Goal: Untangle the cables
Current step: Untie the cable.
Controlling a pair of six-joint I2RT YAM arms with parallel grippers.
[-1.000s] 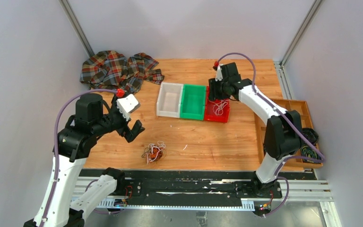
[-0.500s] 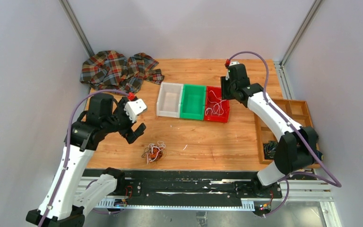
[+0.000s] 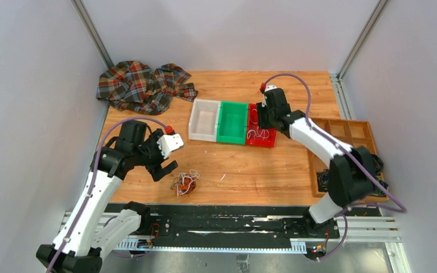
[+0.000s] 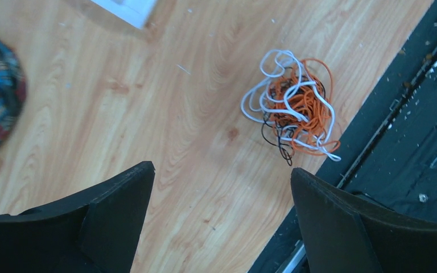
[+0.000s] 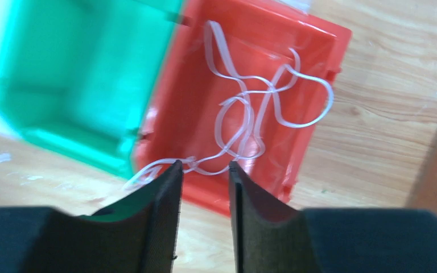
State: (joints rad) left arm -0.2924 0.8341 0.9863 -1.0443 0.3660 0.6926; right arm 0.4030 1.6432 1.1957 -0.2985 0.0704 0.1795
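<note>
A tangle of thin white, orange and black cables (image 3: pixel 185 183) lies on the wooden table near its front edge. In the left wrist view the cables (image 4: pixel 293 111) sit ahead and to the right of my left gripper (image 4: pixel 222 173). That gripper (image 3: pixel 165 166) hovers just left of the tangle, wide open and empty. A loose white cable (image 5: pixel 250 122) lies in the red bin (image 5: pixel 318 51), with one loop draped over the bin's near wall. My right gripper (image 5: pixel 203 166) hangs above that wall, its jaws a narrow gap apart with nothing between them. From above, the right gripper (image 3: pixel 260 119) is over the red bin (image 3: pixel 268 141).
A green bin (image 3: pixel 233 122) and a white bin (image 3: pixel 205 119) stand left of the red one. A plaid cloth (image 3: pixel 142 85) lies at the back left. A wooden tray (image 3: pixel 347 128) with dark coils (image 3: pixel 324 179) sits at the right. A black rail (image 3: pixel 233 219) borders the front edge.
My left gripper has come down, closer to the tangle. The right gripper's jaws have narrowed, and it swung right, then back left over the red bin.
</note>
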